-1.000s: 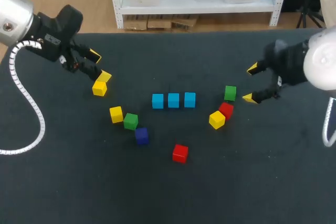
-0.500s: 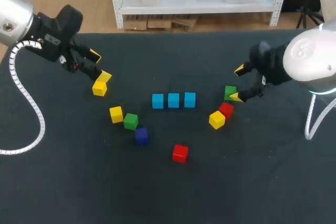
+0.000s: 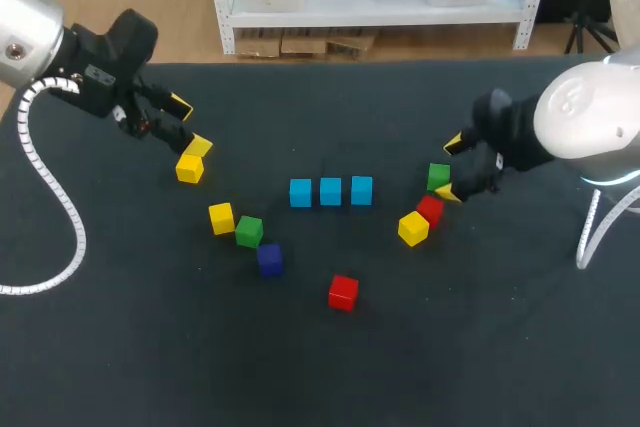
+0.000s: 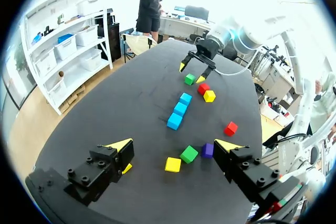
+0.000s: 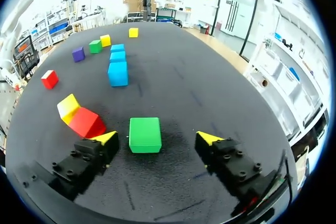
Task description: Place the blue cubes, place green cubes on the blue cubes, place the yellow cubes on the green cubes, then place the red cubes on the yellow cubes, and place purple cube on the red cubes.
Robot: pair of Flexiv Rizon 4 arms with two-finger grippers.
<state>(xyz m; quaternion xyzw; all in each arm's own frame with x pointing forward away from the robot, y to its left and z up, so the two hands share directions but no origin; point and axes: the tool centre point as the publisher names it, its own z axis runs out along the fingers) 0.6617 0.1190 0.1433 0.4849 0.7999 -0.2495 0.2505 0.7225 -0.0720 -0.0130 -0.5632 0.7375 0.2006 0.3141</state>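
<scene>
My right gripper point(image 5: 157, 139), brought in from the right within the last second, now stands wide open and empty with the green cube point(image 5: 145, 135) between its fingers, apparently untouched, ready for transfer onto the blue cubes point(image 3: 331, 191).

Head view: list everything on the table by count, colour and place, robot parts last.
Small blue cubes: three, blue, middle row.
Small green cubes: two, green, one left, one right.
Small yellow cubes: three, yellow, far left, beside left green, right.
Small red cubes: two, red, front, between right green and yellow.
Small purple cube: one, purple, beside left green.
Table: one, black, underneath.
Left gripper: one, yellow tips, open beside leftmost yellow cube.
Right gripper: one, yellow tips, open around right green cube.
</scene>
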